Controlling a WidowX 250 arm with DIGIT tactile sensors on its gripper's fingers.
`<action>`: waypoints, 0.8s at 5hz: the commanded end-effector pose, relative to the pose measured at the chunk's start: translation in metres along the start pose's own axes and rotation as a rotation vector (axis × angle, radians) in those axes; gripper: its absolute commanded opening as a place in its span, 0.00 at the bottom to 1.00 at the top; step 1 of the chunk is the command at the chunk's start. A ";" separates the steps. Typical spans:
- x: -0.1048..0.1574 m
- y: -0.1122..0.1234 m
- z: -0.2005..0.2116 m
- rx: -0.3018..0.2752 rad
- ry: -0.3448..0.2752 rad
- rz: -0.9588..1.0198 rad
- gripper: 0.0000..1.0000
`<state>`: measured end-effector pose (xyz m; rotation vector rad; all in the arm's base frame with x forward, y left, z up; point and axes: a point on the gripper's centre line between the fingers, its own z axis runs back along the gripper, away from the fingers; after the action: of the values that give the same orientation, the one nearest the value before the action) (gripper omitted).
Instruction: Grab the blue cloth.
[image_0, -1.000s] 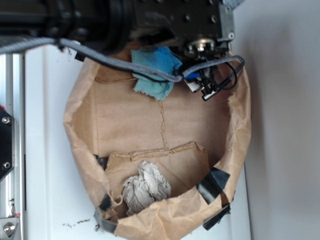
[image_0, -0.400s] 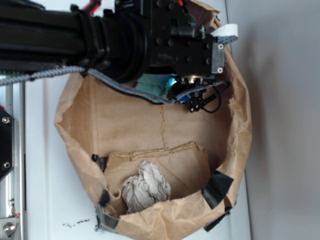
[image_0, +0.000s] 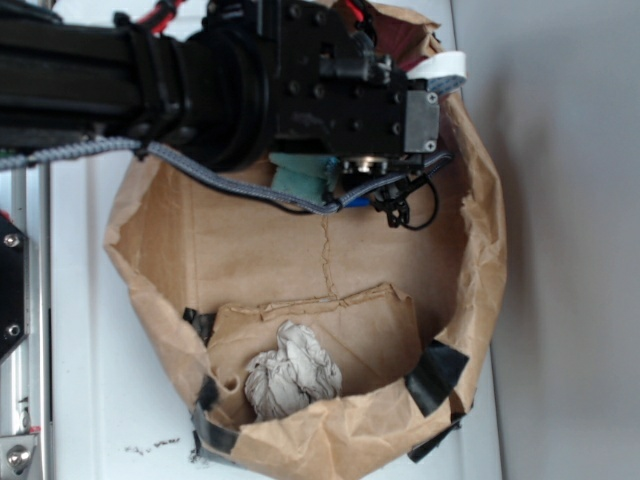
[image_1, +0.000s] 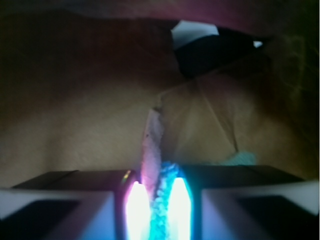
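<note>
Lower end effector (image_1: 155, 200) pinching blue cloth (image_0: 303, 177)

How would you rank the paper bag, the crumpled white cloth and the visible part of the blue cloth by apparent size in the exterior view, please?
1. Paper bag, by far the largest.
2. Crumpled white cloth.
3. Blue cloth, mostly hidden under the arm, so only its visible patch ranks smallest.

I see the end effector (image_1: 156, 210) with its two glowing fingers (image_1: 136, 210) pinched close on a strip of blue cloth (image_1: 161, 200). Behind the cloth, creased brown paper wall (image_1: 75, 125); view dim, blurred.
</note>
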<state>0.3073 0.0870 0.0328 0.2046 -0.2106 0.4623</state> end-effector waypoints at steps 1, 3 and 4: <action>-0.034 0.008 0.095 -0.205 -0.084 -0.007 0.00; -0.052 0.033 0.193 -0.351 -0.128 -0.086 0.00; -0.058 0.045 0.204 -0.353 -0.116 -0.125 0.00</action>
<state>0.2088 0.0348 0.2054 -0.1094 -0.3339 0.2710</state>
